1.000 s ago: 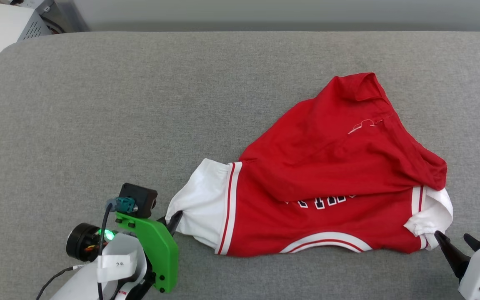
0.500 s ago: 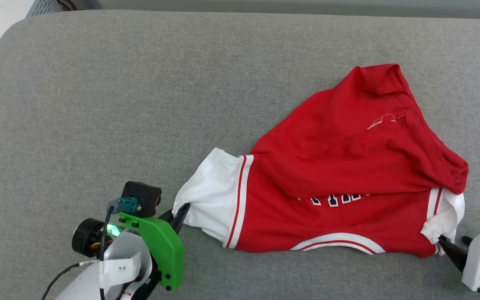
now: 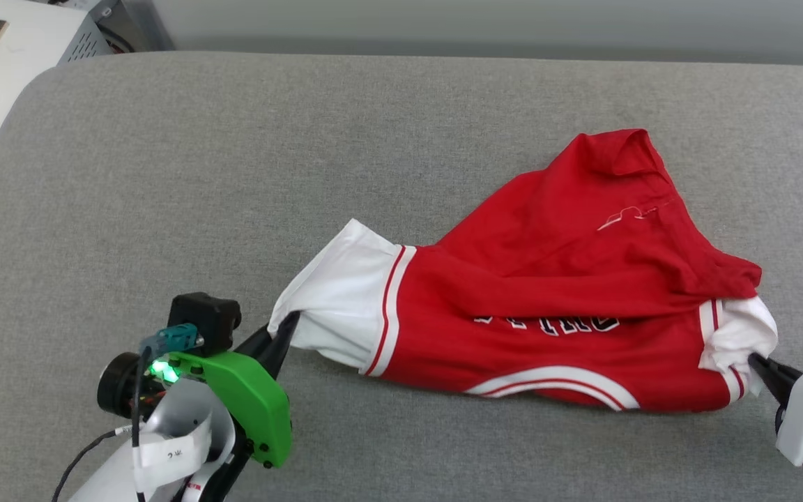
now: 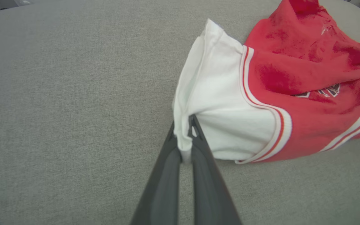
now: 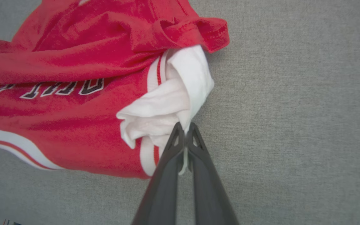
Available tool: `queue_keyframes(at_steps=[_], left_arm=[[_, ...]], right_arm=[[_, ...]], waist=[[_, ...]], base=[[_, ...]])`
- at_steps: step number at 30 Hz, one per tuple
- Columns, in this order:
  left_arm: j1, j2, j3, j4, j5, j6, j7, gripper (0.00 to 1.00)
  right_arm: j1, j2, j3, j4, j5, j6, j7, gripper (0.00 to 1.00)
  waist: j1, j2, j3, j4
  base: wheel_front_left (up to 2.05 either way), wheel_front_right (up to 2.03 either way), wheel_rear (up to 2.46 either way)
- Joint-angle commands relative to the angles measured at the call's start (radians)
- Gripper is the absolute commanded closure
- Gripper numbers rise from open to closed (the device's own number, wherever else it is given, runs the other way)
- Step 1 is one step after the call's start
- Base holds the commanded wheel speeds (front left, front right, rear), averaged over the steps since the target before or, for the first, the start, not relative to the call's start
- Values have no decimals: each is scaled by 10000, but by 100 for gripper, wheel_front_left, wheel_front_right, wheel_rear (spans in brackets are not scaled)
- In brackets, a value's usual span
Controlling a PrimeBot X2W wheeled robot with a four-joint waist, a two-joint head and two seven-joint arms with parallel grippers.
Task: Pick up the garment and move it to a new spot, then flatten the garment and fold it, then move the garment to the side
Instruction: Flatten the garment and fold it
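The garment (image 3: 548, 293), a red jersey T-shirt with white sleeves and black lettering, lies crumpled across the right half of a grey padded surface (image 3: 234, 174). Its lower body is folded over the print. My left gripper (image 3: 286, 328) is shut on the edge of the left white sleeve (image 4: 211, 103), the cloth pinched between my left fingertips (image 4: 183, 125). At the far right, my right gripper (image 3: 757, 362) is shut on the bunched right white sleeve (image 5: 173, 103), with cloth caught between its fingertips (image 5: 184, 129). The jersey stretches between both grippers.
The grey surface has a rounded far-left corner (image 3: 32, 90). Beyond it stands a white and grey cabinet (image 3: 18, 49). A wide stretch of bare grey surface lies left of and behind the garment.
My right gripper has shut on the right sleeve; it stood open a second ago. The left sleeve is pulled up and leftward, and the garment is drawn tauter. The camera has shifted.
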Motion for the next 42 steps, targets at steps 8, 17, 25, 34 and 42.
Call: queue_keyframes(at_steps=[8, 17, 25, 34, 42], left_arm=[[-693, 606, 1085, -792, 532, 484, -725, 100], [-3425, 579, 2174, 60, 559, 428, -1157, 100], [-6837, 205, 2213, 2681, 738, -386, -1553, 100], [-10505, -135, 2158, 5549, 1235, -1144, -2471, 100], [-12446, -398, 2068, 7573, 1457, -1564, -3234, 100]], right_arm=[[-1104, -222, -104, -1489, -689, 4, -754, 100], [-4343, -340, 470, -676, -1120, 4, -1747, 100], [-7975, -551, 1076, 1385, -1276, 4, -2886, 100], [-11953, -767, 1831, 3854, -1694, 4, -4565, 100], [-14283, -638, 2504, 5939, -1859, 4, -5831, 100]], waist=[[-1, 0, -744, -248], [-1, 0, -439, -411], [-1, 0, 629, -484], [-1, 0, 1905, -616], [-1, 0, 2765, -814]], base=[[0, 0, 0], [0, 0, 0], [0, 0, 0], [0, 0, 0], [0, 0, 0]])
